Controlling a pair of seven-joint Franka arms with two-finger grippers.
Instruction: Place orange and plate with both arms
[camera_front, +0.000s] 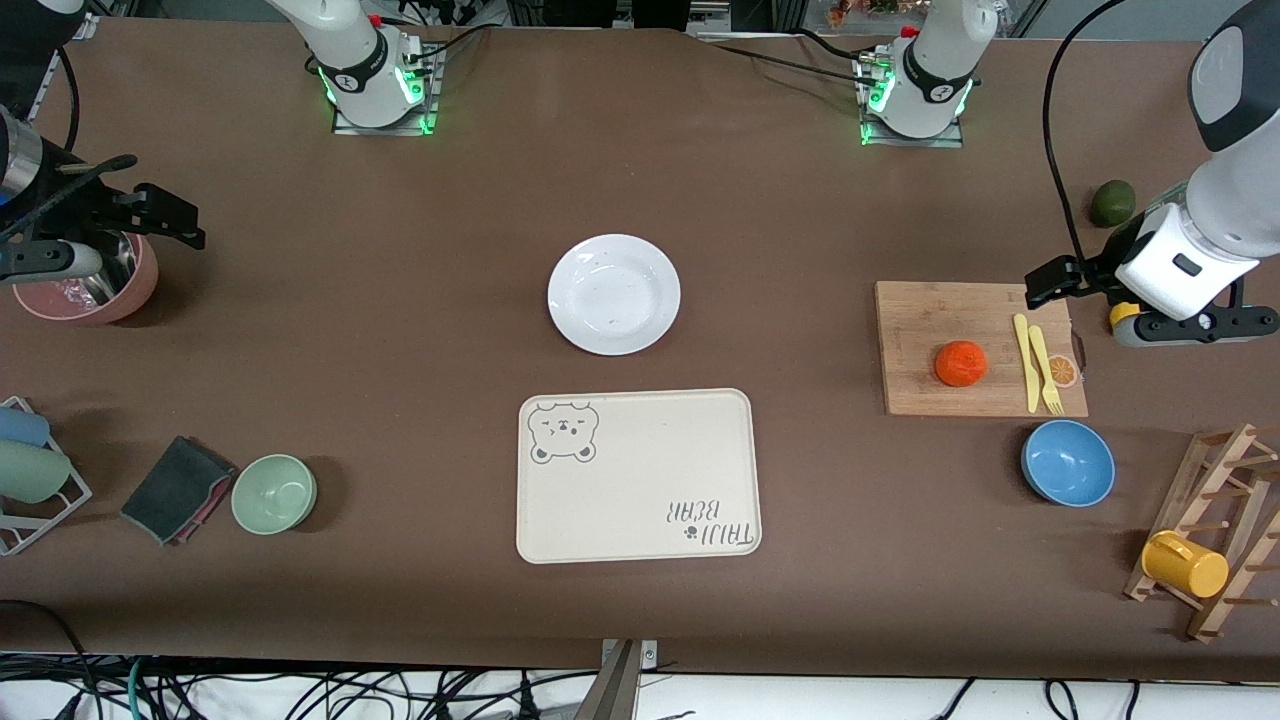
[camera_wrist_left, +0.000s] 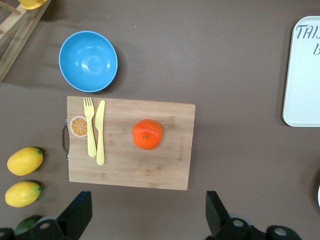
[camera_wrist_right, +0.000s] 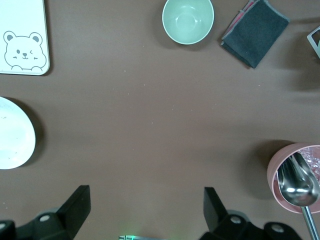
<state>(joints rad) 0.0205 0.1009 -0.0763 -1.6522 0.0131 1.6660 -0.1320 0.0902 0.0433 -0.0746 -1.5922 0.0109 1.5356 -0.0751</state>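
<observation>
My right gripper (camera_front: 120, 225) hangs with fingers apart near a pink bowl (camera_front: 95, 285). The white plate (camera_front: 613, 294) lies mid-table, just above the bear tray (camera_front: 637, 476); it looks stiff, slippery, best pinched at its rim. The orange (camera_front: 961, 363) sits on the cutting board (camera_front: 975, 347), probably firm, rolls easily. My left gripper (camera_front: 1075, 275) hovers spread beside that board.

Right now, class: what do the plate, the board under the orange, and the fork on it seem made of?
Plate: glossy white, likely ceramic or melamine. Board under the orange: matte wood, perhaps bamboo, with visible grain. Fork: smooth pale yellow, probably plastic.
</observation>
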